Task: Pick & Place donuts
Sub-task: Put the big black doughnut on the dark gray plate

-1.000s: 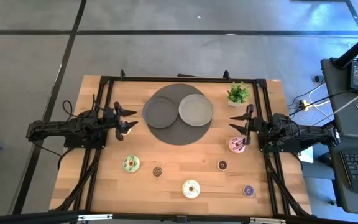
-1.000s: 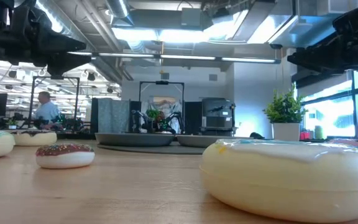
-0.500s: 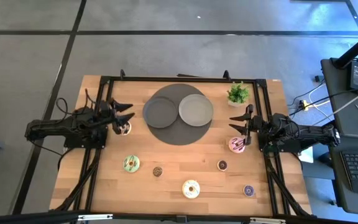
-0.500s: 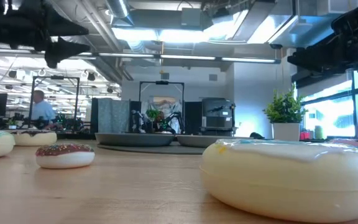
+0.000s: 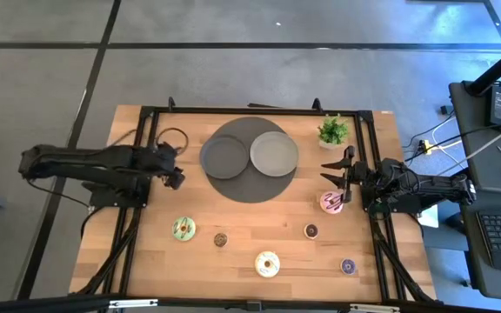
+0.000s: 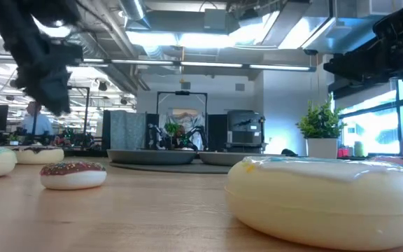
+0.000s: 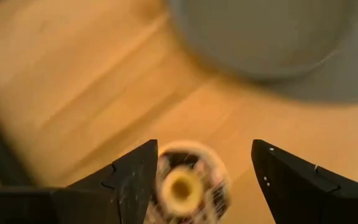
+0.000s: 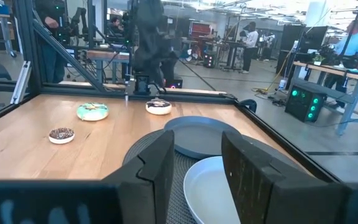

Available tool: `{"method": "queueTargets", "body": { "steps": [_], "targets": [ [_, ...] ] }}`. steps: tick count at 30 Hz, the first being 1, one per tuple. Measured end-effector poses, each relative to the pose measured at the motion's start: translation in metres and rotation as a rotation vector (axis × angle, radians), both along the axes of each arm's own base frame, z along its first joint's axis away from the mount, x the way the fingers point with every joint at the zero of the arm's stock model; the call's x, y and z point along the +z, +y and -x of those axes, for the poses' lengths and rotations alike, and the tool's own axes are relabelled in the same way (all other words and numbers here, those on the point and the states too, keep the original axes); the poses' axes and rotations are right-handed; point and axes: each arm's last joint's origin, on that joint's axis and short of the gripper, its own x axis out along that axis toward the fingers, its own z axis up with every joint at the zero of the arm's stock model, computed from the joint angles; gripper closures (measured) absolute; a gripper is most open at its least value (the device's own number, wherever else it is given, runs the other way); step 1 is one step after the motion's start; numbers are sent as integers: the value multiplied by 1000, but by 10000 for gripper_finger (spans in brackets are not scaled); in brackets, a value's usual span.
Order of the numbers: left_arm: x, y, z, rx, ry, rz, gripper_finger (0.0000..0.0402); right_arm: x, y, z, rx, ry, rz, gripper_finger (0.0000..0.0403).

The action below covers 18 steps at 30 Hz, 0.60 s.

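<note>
Left gripper (image 7: 194, 165) tipped down over a small brown donut (image 7: 185, 183) near the grey plates (image 5: 224, 157), fingers spread wide either side, not touching; right gripper (image 5: 335, 183) waits, parted, above pink donut (image 5: 330, 203).

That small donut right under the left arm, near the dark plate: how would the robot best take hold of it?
Probably from straight above, pinching across the ring's outer edge. The donut lies flat on the wooden table, so its sides are free. The left gripper already hangs over it, fingers spread to either side. The plate lies clear of it.
</note>
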Motion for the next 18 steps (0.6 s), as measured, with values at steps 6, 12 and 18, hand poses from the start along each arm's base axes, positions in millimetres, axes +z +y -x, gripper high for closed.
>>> {"method": "queueTargets", "body": {
  "steps": [6,12,18],
  "targets": [
    [-22,3,-13,78,224,151,149,0,0,0,0,0,0,267],
    [-36,14,-19,207,315,174,149,0,0,0,0,0,0,267],
    [-44,22,-22,277,362,199,149,0,0,0,0,0,0,267]
  ]
}}
